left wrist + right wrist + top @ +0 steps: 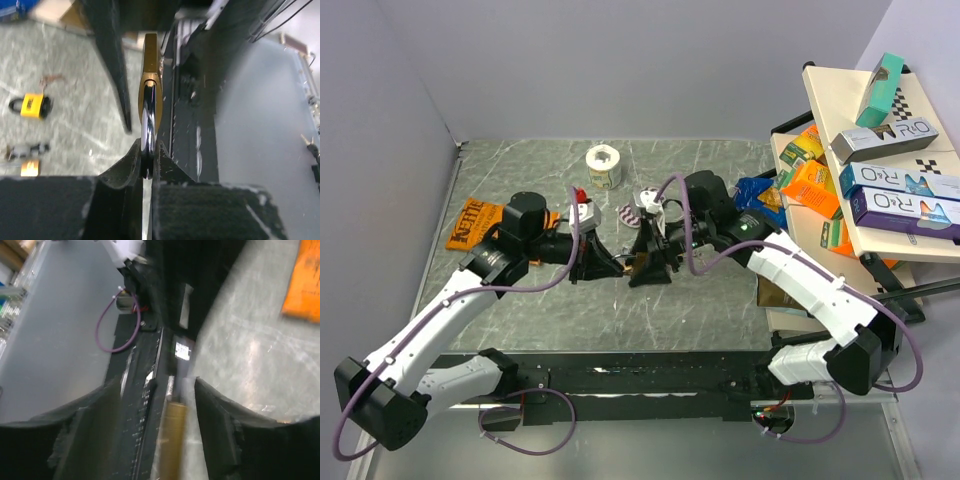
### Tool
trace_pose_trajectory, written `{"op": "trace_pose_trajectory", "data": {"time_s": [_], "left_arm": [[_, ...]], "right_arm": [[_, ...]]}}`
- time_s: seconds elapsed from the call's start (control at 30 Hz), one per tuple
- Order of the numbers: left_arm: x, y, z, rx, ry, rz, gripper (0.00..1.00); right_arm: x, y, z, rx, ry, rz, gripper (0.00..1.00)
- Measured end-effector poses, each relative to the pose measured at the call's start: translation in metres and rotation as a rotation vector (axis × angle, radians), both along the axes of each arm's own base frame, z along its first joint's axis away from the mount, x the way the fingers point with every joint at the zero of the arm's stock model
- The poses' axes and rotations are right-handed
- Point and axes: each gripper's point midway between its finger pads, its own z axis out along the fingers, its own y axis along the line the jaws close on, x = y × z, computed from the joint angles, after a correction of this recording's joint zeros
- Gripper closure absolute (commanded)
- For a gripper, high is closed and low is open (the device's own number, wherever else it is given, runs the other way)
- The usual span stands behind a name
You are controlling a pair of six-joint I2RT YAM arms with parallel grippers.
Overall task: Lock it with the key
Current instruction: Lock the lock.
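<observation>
A brass padlock [150,65] hangs in the air between the two arms. My left gripper [146,165] is shut on its chrome shackle [148,117], with the body pointing away from it. In the top view the left gripper [612,266] and right gripper [647,264] meet at the table's middle with the padlock [629,263] between them. In the right wrist view the padlock body [172,440] is blurred. It lies between the spread fingers [220,425] of my right gripper [157,405], nearer the right finger. I cannot make out a key.
A yellow padlock [31,106] and small metal bits [27,148] lie on the marble table. A tape roll [604,165] and an orange packet [475,222] lie behind the arms. Boxes and snack bags [880,180] are stacked at the right.
</observation>
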Motion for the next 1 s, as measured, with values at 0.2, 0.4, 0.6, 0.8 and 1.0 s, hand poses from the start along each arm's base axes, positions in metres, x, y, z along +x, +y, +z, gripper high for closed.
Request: {"op": "trace_pose_trajectory", "data": {"time_s": [0.2, 0.4, 0.6, 0.8, 1.0], "left_arm": [[0.008, 0.021, -0.014, 0.109, -0.016, -0.007, 0.99], [0.006, 0.029, 0.001, 0.113, -0.083, -0.023, 0.99], [0.005, 0.033, 0.000, 0.117, -0.072, -0.019, 0.99], [0.007, 0.034, 0.000, 0.116, -0.072, -0.011, 0.99], [0.006, 0.034, 0.001, 0.110, -0.071, -0.018, 0.99]], "right_arm": [[0.007, -0.010, 0.021, 0.069, -0.116, -0.011, 0.20], [0.018, -0.031, 0.020, 0.047, -0.133, -0.070, 0.31], [0.017, -0.038, 0.011, 0.011, -0.110, -0.078, 0.56], [0.015, -0.040, 0.003, -0.009, -0.086, -0.080, 0.56], [0.014, -0.041, -0.004, -0.021, -0.066, -0.083, 0.51]]}}
